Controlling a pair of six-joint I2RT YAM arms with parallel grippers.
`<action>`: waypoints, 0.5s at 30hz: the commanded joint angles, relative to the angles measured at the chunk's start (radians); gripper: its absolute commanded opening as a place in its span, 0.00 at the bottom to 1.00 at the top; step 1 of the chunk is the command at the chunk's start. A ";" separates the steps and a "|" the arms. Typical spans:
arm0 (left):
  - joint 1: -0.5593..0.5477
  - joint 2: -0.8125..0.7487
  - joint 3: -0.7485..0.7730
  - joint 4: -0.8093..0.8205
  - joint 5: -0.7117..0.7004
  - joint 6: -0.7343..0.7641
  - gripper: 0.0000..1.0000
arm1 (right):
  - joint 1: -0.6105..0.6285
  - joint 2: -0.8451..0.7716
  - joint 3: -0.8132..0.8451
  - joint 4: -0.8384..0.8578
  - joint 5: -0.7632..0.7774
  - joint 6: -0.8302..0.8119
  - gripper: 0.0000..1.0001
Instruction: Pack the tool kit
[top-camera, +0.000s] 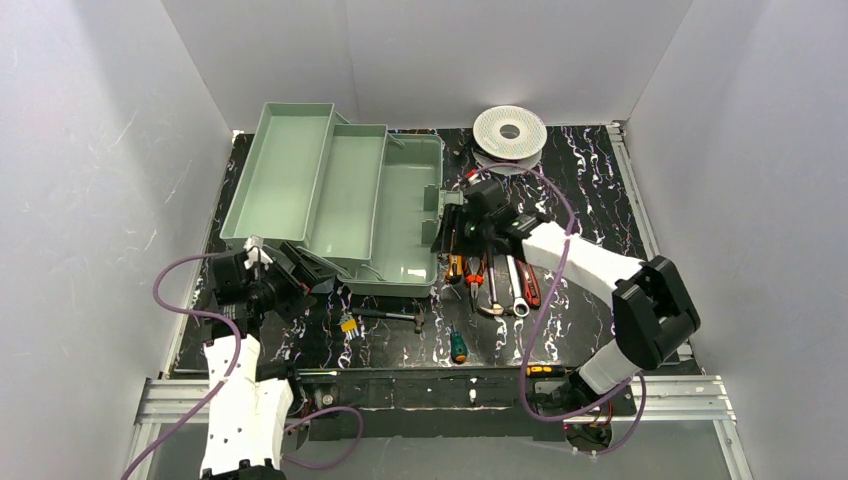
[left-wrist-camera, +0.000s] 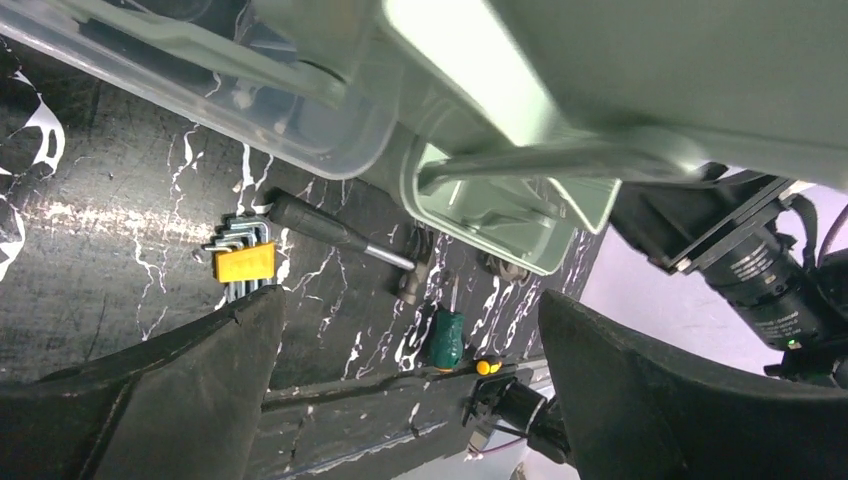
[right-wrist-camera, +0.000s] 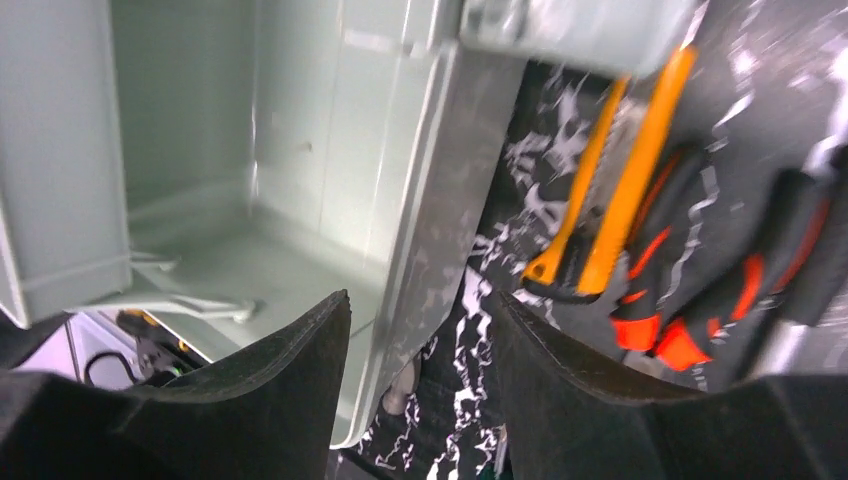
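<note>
My left gripper (left-wrist-camera: 410, 410) stands spread as wide as it goes and holds nothing, its matte black fingers (left-wrist-camera: 170, 400) framing the near corner of the tool kit (top-camera: 405, 215). My right gripper (right-wrist-camera: 420, 385) is parted and empty too, astride the box's right-hand wall with a sliver of room on either side. The kit is smooth pale green plastic: a deep rectangular base with two shallow trays (top-camera: 300, 170) fanned out and stepped up to its left. It sits on the back left of the black, white-veined table (top-camera: 600, 200). Its long axis runs near to far, leaning slightly right at the far end, open side up. From my left wrist I see a translucent lid (left-wrist-camera: 250, 110) with rounded corners beneath the green trays. Loose tools crowd the box's near and right edges: hex keys (left-wrist-camera: 243, 262) in a yellow clip, a black-handled tool (left-wrist-camera: 325, 225) with a bare steel shank, a green screwdriver (left-wrist-camera: 445, 340), and just right of the wall an orange-handled tool (right-wrist-camera: 610, 180) beside red-and-black pliers (right-wrist-camera: 690, 320). A round white wire spool (top-camera: 510, 130) lies at the back, near my right wrist. The broadest stretch of bare marble lies right of the tools.
</note>
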 joint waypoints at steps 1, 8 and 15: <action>-0.007 0.006 -0.075 0.103 0.022 -0.010 0.98 | 0.055 0.053 0.006 0.085 0.000 0.037 0.61; -0.007 0.143 -0.129 0.355 -0.002 -0.006 0.98 | 0.055 0.183 0.138 0.044 0.033 0.033 0.55; -0.008 0.279 -0.067 0.481 0.033 -0.040 0.97 | -0.014 0.300 0.294 0.017 -0.017 0.027 0.39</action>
